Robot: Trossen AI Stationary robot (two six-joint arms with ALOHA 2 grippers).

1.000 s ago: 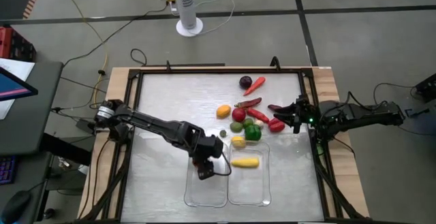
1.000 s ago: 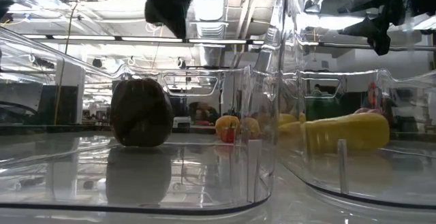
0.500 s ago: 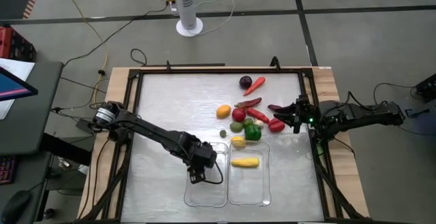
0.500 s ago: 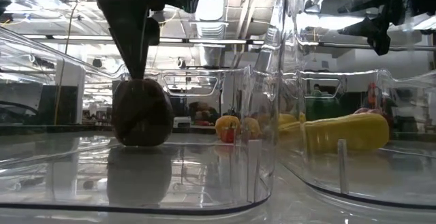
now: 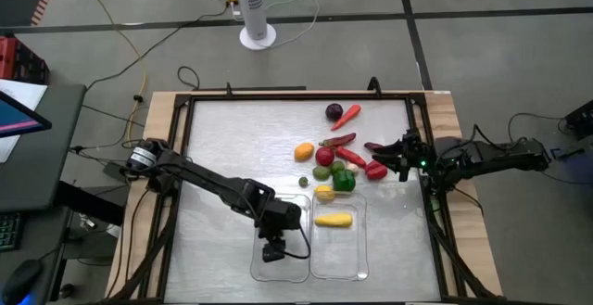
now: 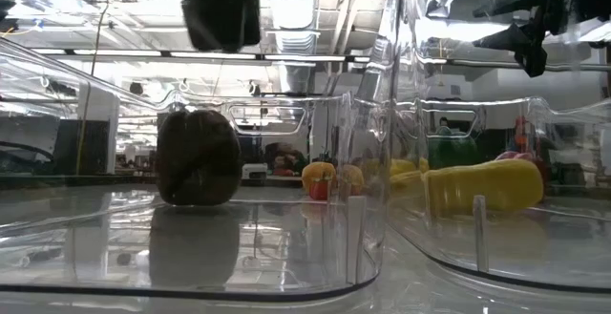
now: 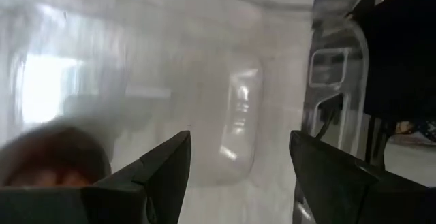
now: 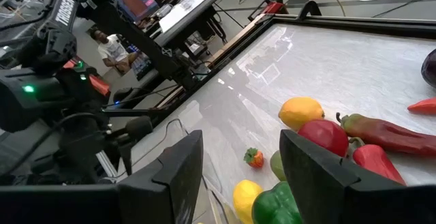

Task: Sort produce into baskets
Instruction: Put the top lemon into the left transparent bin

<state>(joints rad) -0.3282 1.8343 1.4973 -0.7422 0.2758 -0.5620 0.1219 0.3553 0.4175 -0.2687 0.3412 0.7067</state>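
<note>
Two clear tubs stand side by side near the front edge, the left tub (image 5: 281, 249) and the right tub (image 5: 339, 245). A dark purple round piece (image 6: 198, 157) rests on the left tub's floor; it also shows in the left wrist view (image 7: 51, 159). A yellow corn piece (image 5: 334, 220) lies in the right tub. My left gripper (image 5: 273, 249) hangs open and empty above the left tub (image 7: 238, 149). The other produce lies in a pile (image 5: 335, 161) on the table. My right gripper (image 5: 391, 159) waits open and empty right of the pile (image 8: 240, 149).
A purple round piece (image 5: 334, 111) and a red chilli (image 5: 348, 114) lie at the far side. An orange-yellow piece (image 5: 304, 151) lies left of the pile. A black frame (image 5: 190, 157) borders the table. People and desks show beyond the table (image 8: 109, 47).
My left gripper has dipped down to the top of the dark purple piece in the left tub and risen again, ending a little nearer the table's near edge. The dark piece stays where it was.
</note>
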